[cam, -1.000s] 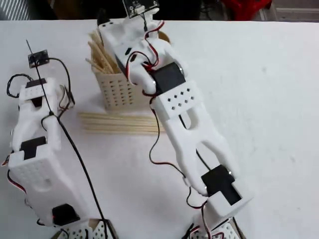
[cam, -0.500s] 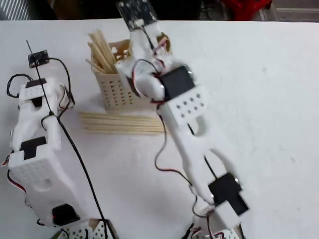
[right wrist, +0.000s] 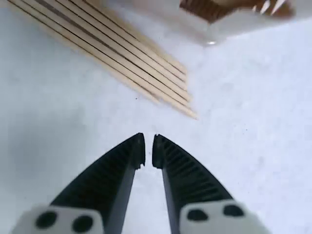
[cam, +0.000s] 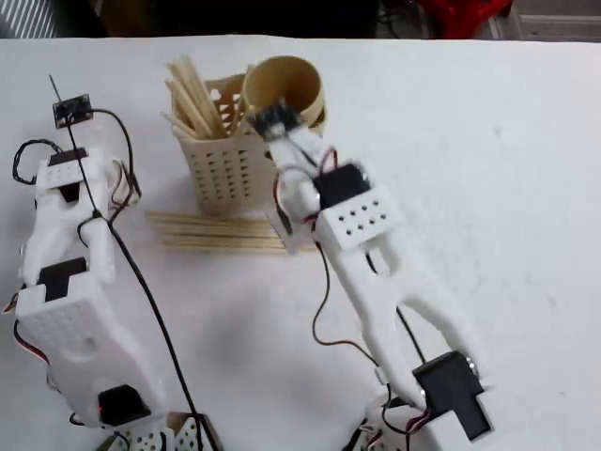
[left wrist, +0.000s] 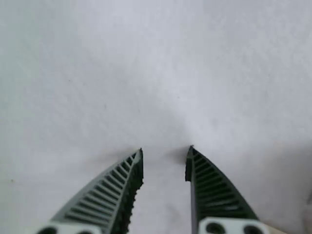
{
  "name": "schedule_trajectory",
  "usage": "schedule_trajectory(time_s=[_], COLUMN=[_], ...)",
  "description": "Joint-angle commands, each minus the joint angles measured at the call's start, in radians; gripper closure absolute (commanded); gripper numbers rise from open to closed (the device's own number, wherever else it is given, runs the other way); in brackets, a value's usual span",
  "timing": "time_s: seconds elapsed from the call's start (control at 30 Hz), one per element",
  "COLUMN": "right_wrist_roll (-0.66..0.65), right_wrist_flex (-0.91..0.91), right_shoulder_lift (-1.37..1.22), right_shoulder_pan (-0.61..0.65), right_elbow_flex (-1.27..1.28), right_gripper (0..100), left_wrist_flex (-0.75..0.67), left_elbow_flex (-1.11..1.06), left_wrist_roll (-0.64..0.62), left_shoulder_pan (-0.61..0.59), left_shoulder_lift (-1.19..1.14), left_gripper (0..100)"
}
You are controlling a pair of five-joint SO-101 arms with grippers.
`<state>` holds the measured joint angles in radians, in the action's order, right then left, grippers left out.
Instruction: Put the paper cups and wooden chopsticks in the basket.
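Observation:
A white perforated basket stands at the back of the table with several wooden chopsticks upright in it. A tan paper cup sits in its right side. More chopsticks lie flat in a bundle on the table in front of the basket, their ends just ahead of my right gripper. That gripper is shut and holds nothing, low over the table. My left gripper is open over bare white tabletop.
The right arm stretches from the front edge to the basket's right front corner. Along the left side lies the left arm with its black cable. White tabletop spreads to the right.
The right arm has pulled back from over the basket and come down toward the loose chopsticks. The paper cup, hidden under it before, now shows in the basket. The left arm has not moved.

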<state>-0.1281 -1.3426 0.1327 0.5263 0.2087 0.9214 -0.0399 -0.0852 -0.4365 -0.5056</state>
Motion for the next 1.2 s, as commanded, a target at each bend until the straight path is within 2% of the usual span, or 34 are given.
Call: schedule_trajectory(time_s=[0.0,0.33,0.73,1.13,1.17], right_wrist_roll=[-0.012,-0.012,-0.012,-0.017,-0.054], right_wrist_flex=[0.331,0.688,0.696,0.653,0.636], right_shoulder_lift=[0.047,0.079,0.099,0.344,0.349], right_shoulder_pan=[-0.035,-0.027,-0.033,-0.012,-0.008], right_elbow_flex=[0.305,0.589,0.594,0.689,0.667], right_gripper=[95.4,95.4,95.4,95.1,95.0], left_wrist_flex=[-0.014,-0.009,-0.009,-0.012,-0.012], left_elbow_flex=[0.008,0.006,0.005,0.008,0.008], left_wrist_roll=[0.009,0.009,0.009,0.009,0.009], left_shoulder_pan=[0.013,0.013,0.013,0.013,0.013], left_shoulder_lift=[0.008,0.008,0.008,0.008,0.008], left_gripper=[84,84,84,84,84])
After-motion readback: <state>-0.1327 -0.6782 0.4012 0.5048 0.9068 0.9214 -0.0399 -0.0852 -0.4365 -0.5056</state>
